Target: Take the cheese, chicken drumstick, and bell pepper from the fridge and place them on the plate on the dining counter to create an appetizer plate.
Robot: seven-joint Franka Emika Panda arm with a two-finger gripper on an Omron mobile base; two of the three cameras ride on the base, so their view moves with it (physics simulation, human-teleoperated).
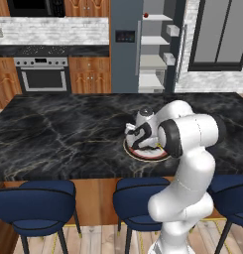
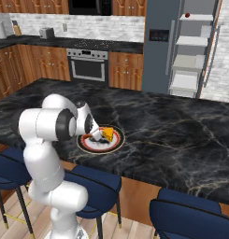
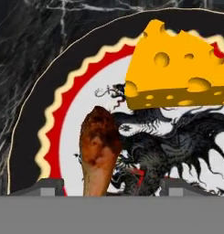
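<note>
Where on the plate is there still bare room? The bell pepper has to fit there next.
On the plate, the cheese fills one side and the chicken drumstick lies between the open fingers. Free: the patterned centre beside the drumstick, below the cheese in the hand view. The strip between drumstick and rim band looks too narrow.

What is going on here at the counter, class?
The robot's gripper hangs low over the plate on the dining counter, jaws apart around the chicken drumstick. The cheese already lies on the plate. The bell pepper still sits on the top shelf of the open fridge.
</note>
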